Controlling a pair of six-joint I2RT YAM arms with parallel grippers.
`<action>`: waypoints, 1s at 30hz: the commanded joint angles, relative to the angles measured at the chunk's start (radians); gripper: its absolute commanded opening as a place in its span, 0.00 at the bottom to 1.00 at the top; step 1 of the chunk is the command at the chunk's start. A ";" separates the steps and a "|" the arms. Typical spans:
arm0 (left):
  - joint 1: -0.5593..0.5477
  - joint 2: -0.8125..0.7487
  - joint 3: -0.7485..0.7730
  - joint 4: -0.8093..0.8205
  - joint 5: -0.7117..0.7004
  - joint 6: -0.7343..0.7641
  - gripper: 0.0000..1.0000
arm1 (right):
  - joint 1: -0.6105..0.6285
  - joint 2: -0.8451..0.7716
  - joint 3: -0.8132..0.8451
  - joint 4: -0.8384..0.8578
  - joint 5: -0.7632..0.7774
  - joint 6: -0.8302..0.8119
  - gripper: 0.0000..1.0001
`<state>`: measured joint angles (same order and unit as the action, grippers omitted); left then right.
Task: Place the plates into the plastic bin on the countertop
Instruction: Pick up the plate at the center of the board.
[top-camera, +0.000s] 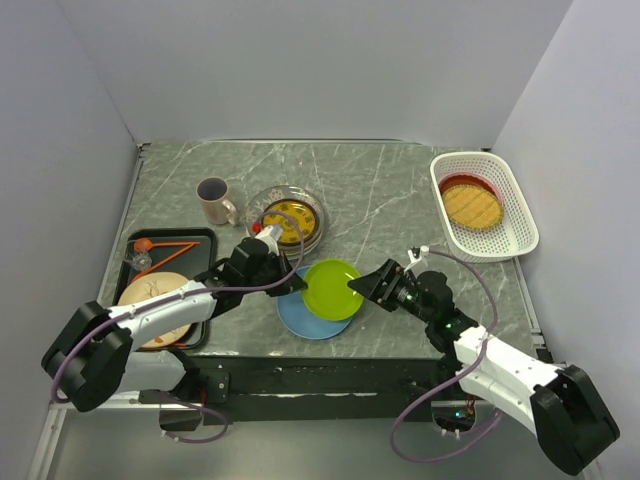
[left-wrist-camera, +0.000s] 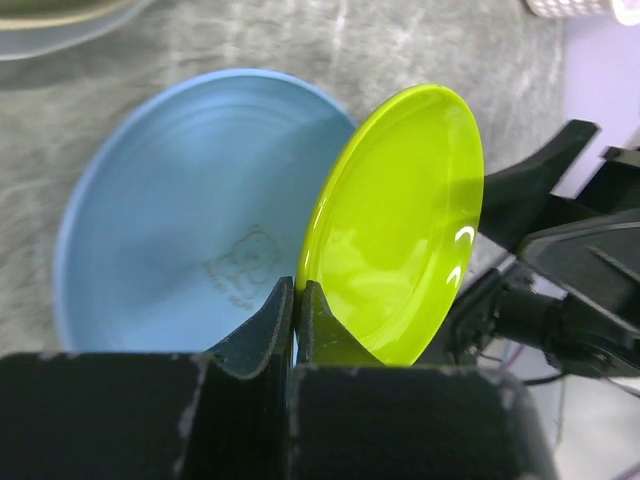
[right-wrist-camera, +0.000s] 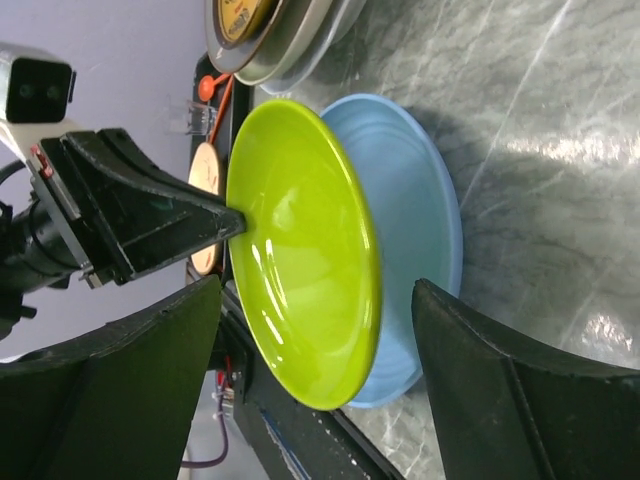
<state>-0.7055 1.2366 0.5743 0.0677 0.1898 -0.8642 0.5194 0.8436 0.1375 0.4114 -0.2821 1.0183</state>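
The left gripper (left-wrist-camera: 297, 300) was clamped shut on the near rim of the green plate (left-wrist-camera: 395, 240), holding it tilted above the blue plate (top-camera: 300, 318) on the countertop (top-camera: 390, 200). The right gripper (top-camera: 362, 287) stood wide open, its fingers on either side of the green plate's opposite edge without touching it. Well apart, the plastic bin (top-camera: 520, 215) held a yellow-patterned plate (top-camera: 472, 206) resting on a red plate (top-camera: 462, 181).

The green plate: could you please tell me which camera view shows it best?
The right wrist view: the green plate fills the middle, tilted above the blue plate, nearly all its rim visible. The left wrist view shows its glossy face, lower edge hidden by the jaws. Top external shows it small.
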 joint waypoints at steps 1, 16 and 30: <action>-0.003 0.029 0.065 0.126 0.094 -0.022 0.01 | 0.005 -0.052 -0.032 0.032 0.001 0.025 0.82; -0.003 0.046 0.053 0.164 0.123 -0.032 0.01 | 0.005 -0.002 -0.012 0.093 -0.035 0.020 0.12; -0.003 -0.034 0.049 0.072 0.057 -0.012 0.02 | 0.005 0.031 0.013 0.102 -0.038 0.012 0.00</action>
<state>-0.7021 1.2579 0.6079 0.1215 0.2565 -0.8753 0.5194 0.8673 0.1123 0.4839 -0.3267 1.0550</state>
